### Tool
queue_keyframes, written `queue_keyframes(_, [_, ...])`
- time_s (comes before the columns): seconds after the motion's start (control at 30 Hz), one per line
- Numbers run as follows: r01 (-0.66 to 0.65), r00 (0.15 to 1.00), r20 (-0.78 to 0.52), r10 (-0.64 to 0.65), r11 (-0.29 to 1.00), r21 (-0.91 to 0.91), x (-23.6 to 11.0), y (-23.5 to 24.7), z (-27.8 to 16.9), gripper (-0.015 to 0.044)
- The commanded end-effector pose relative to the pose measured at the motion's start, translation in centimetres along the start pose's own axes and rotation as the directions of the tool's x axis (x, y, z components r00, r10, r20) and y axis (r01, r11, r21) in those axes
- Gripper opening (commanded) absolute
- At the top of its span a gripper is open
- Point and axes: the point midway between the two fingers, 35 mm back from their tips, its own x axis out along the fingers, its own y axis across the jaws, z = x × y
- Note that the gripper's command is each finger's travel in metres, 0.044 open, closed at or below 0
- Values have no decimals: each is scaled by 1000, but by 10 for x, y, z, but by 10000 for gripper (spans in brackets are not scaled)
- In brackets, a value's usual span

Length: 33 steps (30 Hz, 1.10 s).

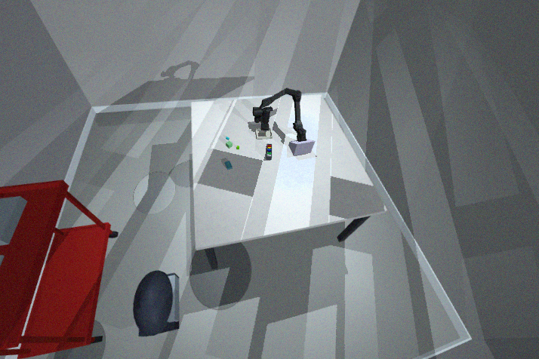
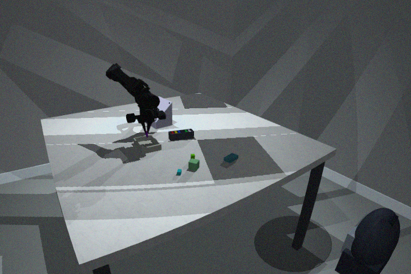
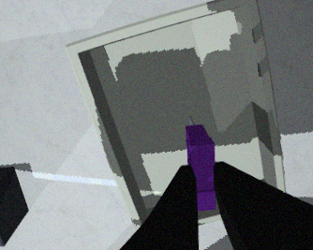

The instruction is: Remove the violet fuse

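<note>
My gripper (image 3: 201, 173) (image 2: 147, 132) (image 1: 264, 128) is shut on the violet fuse (image 3: 200, 165) (image 2: 147, 133) and holds it upright over the pale square tray (image 3: 90, 68) (image 2: 155, 146) (image 1: 263, 136), a little above its floor. The black fuse block (image 2: 181, 134) (image 1: 268, 157) with its row of coloured fuses stands on the table to one side of the tray, apart from the gripper. In the wrist view only a dark corner of the block (image 3: 4, 202) shows at the left edge.
The arm's lilac base block (image 2: 164, 112) (image 1: 301, 147) stands behind the tray. A green cube (image 2: 193, 164) (image 1: 229, 144), a small lime cube (image 2: 192, 156), a small cyan cube (image 2: 178, 171) and a teal block (image 2: 231, 158) (image 1: 228, 164) lie on the table (image 2: 137, 212).
</note>
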Motion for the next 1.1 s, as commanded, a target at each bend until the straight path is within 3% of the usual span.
queue_keyframes(0.0, [1,1000,3,-1,1000,-2,7,-1,-1,0])
queue_keyframes(0.33, [2,1000,4,-2,1000,-2,21,-1,-1,0])
queue_keyframes(0.77, [4,1000,1,-4,1000,1,15,-1,0,330])
queue_keyframes(0.9, [1,1000,2,-1,1000,-2,-17,-1,-1,330])
queue_keyframes(1.07, [1,1000,3,-1,1000,-3,-19,-1,-1,330])
